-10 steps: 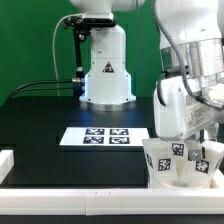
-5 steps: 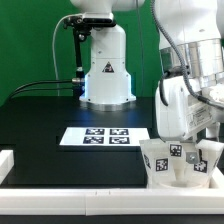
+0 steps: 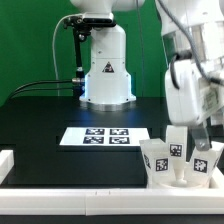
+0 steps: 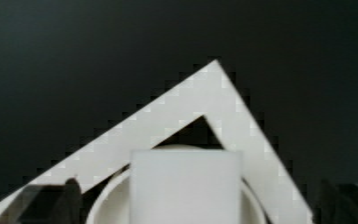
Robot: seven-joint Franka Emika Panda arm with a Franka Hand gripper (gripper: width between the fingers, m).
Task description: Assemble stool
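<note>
While the arm (image 3: 195, 90) hangs over the table's near corner on the exterior view's right, the stool (image 3: 181, 160) sits below it with tagged white legs standing up from its seat; the gripper (image 3: 200, 135) is open. The marker board (image 3: 105, 136) lies flat on the black table (image 3: 40, 125), well apart from the stool; in the wrist view a white leg (image 4: 188, 185) fills the foreground, with two white rails (image 4: 167, 125) meeting at a corner beyond it.

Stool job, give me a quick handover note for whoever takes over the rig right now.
Gripper: low over the stool parts at the exterior view's right; the fingers are open.
Stool: seat with legs standing up from it, by the front rail, at the exterior view's right of the marker board. The wrist view shows a white leg close below the camera.
Done: legs appear placed on the seat.
Left: whether every leg is fully seated cannot be told; check that.
</note>
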